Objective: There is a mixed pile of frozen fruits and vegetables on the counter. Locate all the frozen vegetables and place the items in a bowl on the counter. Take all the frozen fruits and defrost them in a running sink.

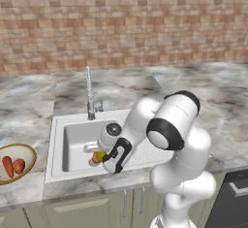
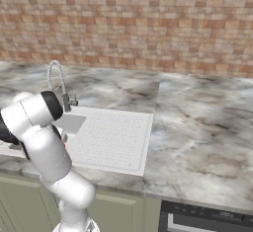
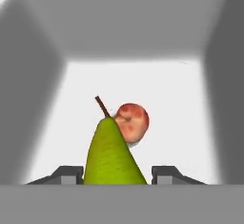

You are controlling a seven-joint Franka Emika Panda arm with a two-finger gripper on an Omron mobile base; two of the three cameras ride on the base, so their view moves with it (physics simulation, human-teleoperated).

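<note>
While two vegetables (image 1: pixel 13 166) fill one bowl (image 1: pixel 28 151) (left), one fruit occupies sink (image 1: pixel 68 130), another is held above it.

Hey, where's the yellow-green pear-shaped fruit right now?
The yellow-green pear-shaped fruit sits between the gripper fingers over the light grey sink basin, with the red-orange round fruit lying on the basin floor just beyond it.

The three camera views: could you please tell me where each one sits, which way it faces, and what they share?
Left base view: behind the arm's left, looking forward and down at the sink, faucet and bowl holding two carrot pieces; the arm reaches into the basin.
Right base view: behind the arm's right, facing the drainboard and counter; the arm's upper links show.
Hand view: on the hand, looking into the basin; fingertips flank a green pear, a red fruit beyond.
Shared: both base views show the sink, faucet and brick wall.
</note>
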